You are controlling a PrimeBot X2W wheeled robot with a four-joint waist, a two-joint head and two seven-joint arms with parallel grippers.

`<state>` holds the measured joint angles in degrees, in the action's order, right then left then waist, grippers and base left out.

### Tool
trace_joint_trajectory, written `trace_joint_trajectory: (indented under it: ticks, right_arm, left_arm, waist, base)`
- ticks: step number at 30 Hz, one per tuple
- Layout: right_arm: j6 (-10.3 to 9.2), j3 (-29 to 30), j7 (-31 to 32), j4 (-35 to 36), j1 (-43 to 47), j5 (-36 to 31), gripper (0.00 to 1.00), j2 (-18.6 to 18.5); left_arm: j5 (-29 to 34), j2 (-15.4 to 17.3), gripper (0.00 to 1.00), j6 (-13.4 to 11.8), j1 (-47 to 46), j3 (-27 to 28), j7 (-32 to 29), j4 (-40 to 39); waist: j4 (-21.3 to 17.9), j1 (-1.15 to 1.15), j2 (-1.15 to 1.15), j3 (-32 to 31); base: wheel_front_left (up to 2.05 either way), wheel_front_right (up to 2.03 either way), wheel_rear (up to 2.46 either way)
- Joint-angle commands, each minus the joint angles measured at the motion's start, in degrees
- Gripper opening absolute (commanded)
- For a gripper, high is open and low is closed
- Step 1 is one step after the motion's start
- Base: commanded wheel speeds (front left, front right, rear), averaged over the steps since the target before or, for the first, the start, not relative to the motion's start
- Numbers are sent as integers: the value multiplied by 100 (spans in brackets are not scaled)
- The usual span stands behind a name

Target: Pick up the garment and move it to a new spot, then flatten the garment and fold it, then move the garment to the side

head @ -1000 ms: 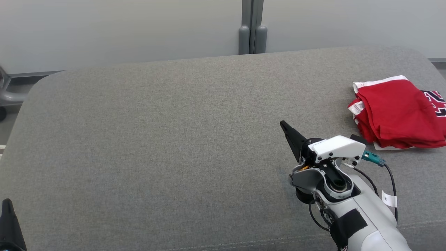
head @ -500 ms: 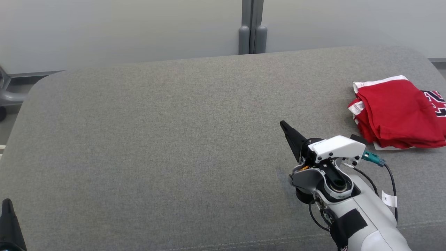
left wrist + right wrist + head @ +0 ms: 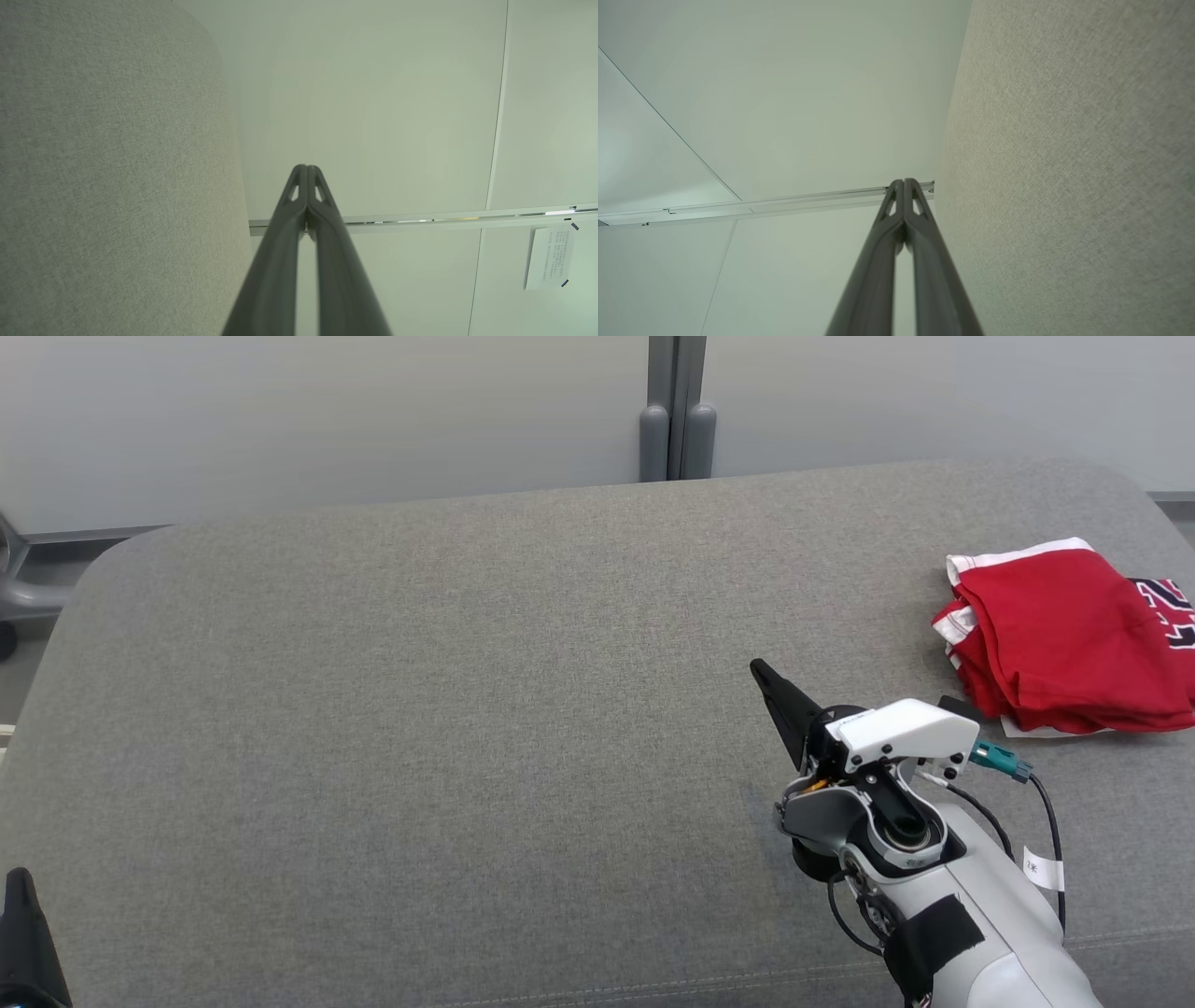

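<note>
The garment point(image 3: 1064, 639), red with white trim and dark lettering, lies folded in a compact stack at the far right of the grey padded table point(image 3: 467, 709). My right gripper point(image 3: 761, 670) hovers over the table to the left of the stack, apart from it, fingers pressed together and holding nothing. In the right wrist view the right gripper point(image 3: 903, 181) is shut, its tips touching. My left gripper point(image 3: 19, 877) pokes up at the lower left corner, and the left wrist view shows the left gripper point(image 3: 306, 167) shut and empty.
A pale wall point(image 3: 327, 420) with a grey vertical post point(image 3: 677, 411) runs behind the table. A grey chair base point(image 3: 14, 588) stands off the table's left end. A paper notice point(image 3: 549, 256) hangs on the wall.
</note>
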<state>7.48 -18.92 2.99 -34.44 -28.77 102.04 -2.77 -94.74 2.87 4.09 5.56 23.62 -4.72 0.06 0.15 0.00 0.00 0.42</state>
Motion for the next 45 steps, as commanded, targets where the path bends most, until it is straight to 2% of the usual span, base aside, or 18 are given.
trace_joint_trajectory:
  ticks: [1,45]
  right_arm:
    - [2,-5,9,-12,-34,25,0,-19]
    - [2,-6,8,-11,-34,25,0,-19]
  left_arm:
    - [-72,1,0,-6,-57,10,-12,-18]
    - [-73,0,0,-6,-57,9,-11,-18]
  waist:
    - [0,0,0,0]
    - [0,0,0,0]
  base:
    - [0,0,0]
    - [0,0,0]
